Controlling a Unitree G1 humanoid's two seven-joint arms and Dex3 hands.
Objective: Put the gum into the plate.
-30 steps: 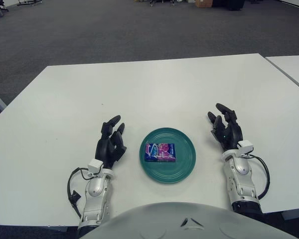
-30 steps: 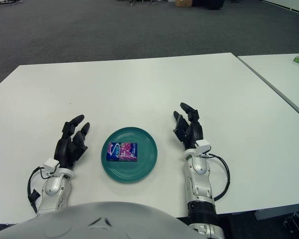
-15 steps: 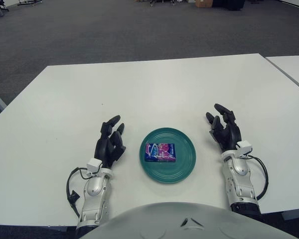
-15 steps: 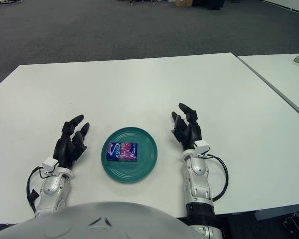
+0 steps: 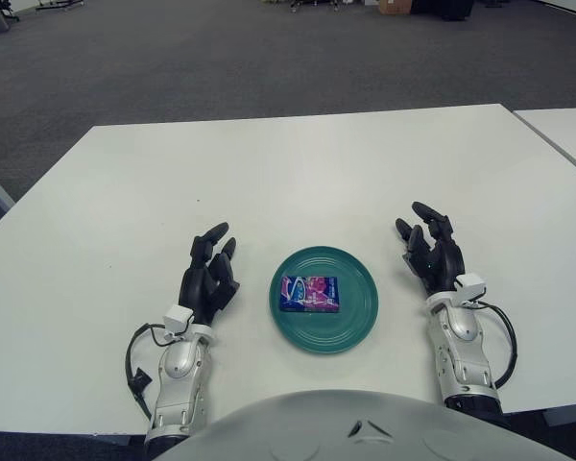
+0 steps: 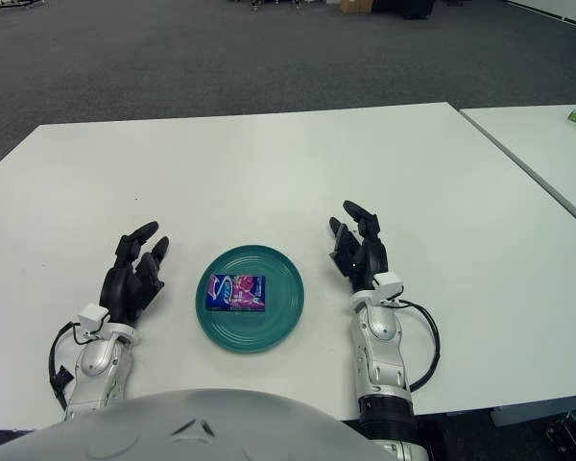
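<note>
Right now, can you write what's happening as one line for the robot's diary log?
gum: inside green plate | left hand: open, left of plate | right hand: open, right of plate | task: looks done

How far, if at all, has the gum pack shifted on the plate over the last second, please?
No. The gum pack lies in the same left-of-centre spot on the teal plate, with both hands apart from it.

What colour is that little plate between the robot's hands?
Teal green; the plate shows best in the left eye view.
</note>
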